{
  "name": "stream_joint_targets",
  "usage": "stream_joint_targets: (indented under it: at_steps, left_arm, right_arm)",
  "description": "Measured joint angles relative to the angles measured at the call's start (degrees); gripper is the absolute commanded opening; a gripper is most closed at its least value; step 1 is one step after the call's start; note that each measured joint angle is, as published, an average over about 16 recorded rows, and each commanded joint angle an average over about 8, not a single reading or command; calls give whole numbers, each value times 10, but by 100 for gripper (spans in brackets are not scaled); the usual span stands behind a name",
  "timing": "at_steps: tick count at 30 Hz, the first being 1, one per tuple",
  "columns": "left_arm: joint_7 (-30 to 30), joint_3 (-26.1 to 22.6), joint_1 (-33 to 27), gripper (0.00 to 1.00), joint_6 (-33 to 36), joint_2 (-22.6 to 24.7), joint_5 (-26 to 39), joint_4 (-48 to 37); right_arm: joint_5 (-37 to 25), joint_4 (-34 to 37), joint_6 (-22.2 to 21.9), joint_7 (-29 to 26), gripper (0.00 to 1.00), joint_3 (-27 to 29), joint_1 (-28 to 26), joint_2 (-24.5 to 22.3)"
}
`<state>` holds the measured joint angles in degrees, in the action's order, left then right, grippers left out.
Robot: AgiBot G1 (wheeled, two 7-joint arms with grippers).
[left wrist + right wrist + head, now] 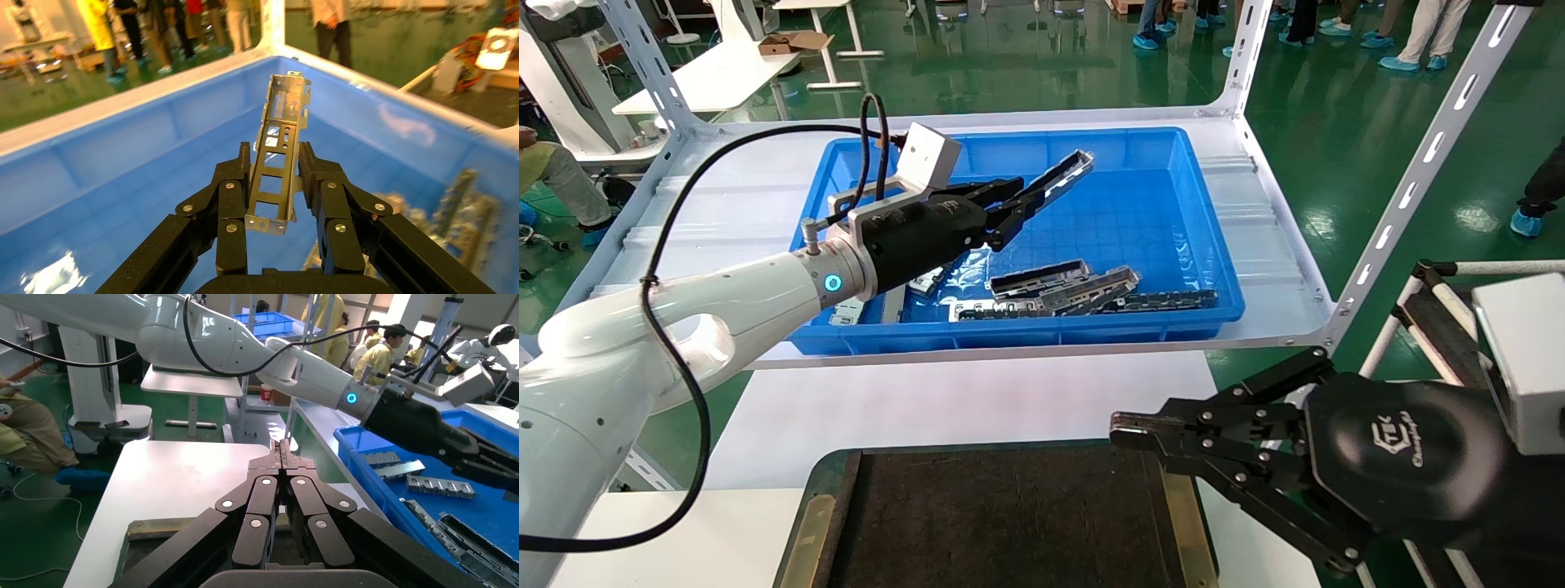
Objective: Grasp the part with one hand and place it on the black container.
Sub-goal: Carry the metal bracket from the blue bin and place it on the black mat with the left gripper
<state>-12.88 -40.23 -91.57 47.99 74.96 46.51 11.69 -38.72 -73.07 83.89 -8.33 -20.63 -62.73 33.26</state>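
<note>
My left gripper [1016, 214] is shut on the part [1065, 175], a long silvery metal strip with rectangular cutouts. It holds the part lifted above the floor of the blue bin [1214, 245], with the far end pointing up and away. In the left wrist view the part [278, 156] sits between the two fingers of that gripper [275, 166], sticking out well past the tips. The black container [1009, 523] lies at the near edge of the white table, its brass strips along the sides. My right gripper [1128, 431] is shut and empty, parked over the container's right edge; it also shows in the right wrist view [281, 448].
Several more metal parts [1083, 292] lie in the near part of the blue bin, which stands on a white shelf [1279, 269] with slotted uprights [1434, 139]. A white table [944, 408] runs between the shelf and the container. People stand far behind.
</note>
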Motion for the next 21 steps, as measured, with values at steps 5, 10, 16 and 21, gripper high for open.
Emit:
stream_joint_targets:
  at_steps: [5, 10, 16, 21]
  left_arm:
    - [-11, 7, -1, 0, 66, -18, -13, 4]
    - [-14, 12, 10, 0, 135, -42, -25, 24]
    - [-7, 14, 47, 0, 204, -76, -37, 84]
    - [15, 13, 98, 0, 233, -109, -46, 167]
  right_arm:
    - [0, 0, 0, 0, 0, 0, 0, 0]
    - [0, 0, 0, 0, 0, 0, 0, 0]
    - [0, 0, 0, 0, 0, 0, 0, 0]
    - [0, 0, 0, 0, 0, 0, 0, 0]
